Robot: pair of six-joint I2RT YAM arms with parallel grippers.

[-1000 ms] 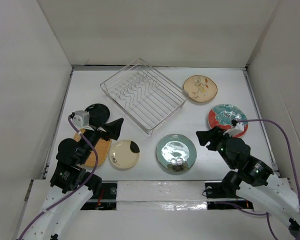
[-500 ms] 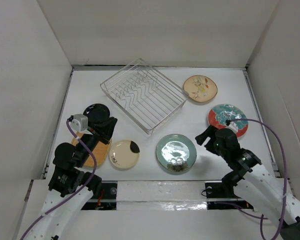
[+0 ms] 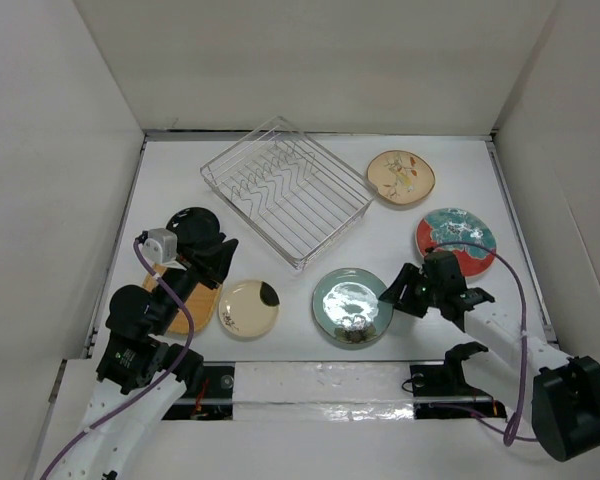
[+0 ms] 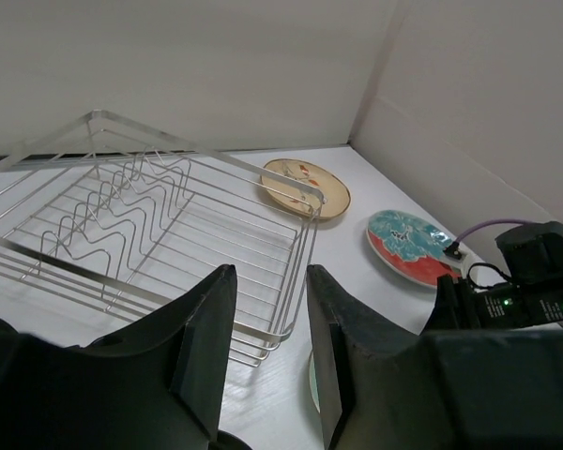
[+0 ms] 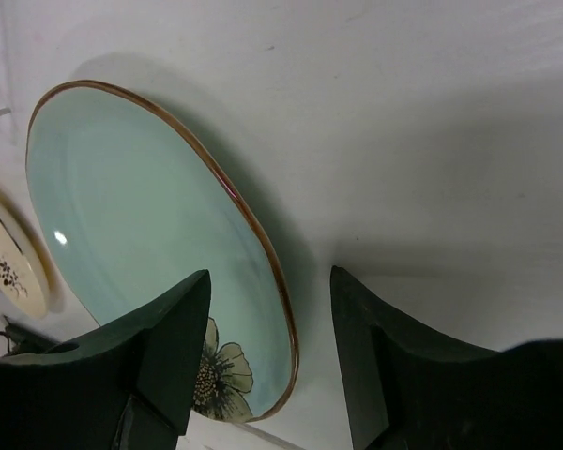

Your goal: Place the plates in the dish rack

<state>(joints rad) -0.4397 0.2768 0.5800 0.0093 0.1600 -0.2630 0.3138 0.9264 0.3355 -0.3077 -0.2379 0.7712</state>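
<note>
While the dish rack (image 3: 285, 190) stands empty at upper centre of the overhead view, set cornerwise on the white table (image 3: 175, 170), the right gripper (image 5: 269, 274) is down at the edge of the green plate (image 3: 345, 300) at lower centre. Its wrist camera shows the jaws parted wide. One finger (image 5: 164, 352) is over the plate's glazed face and the other is on the table side of the gold-brown rim (a flat plate offers no other handhold), gripping nothing as yet. The straddle looks meant for a pinch on the rim, so that the plate can be tipped on edge and fed into the rack's zigzag wires.

The left gripper (image 3: 218, 260), at the left of the overhead frame, hovers above the near edge of the black plate (image 3: 188, 222), just up-frame of the orange-tan plate (image 3: 208, 300). Its jaws stand partway open with only a narrow gap, and the rack shows through that gap: nothing is held.

The other plates lie flat and apart: cream with a black patch (image 3: 248, 307) at lower left centre, beige floral (image 3: 400, 177) at upper right beside the rack's corner, red-rimmed teal (image 3: 456, 238) at the right. By this showing, loading has hardly begun, and the green plate looks set to be the first lifted.
</note>
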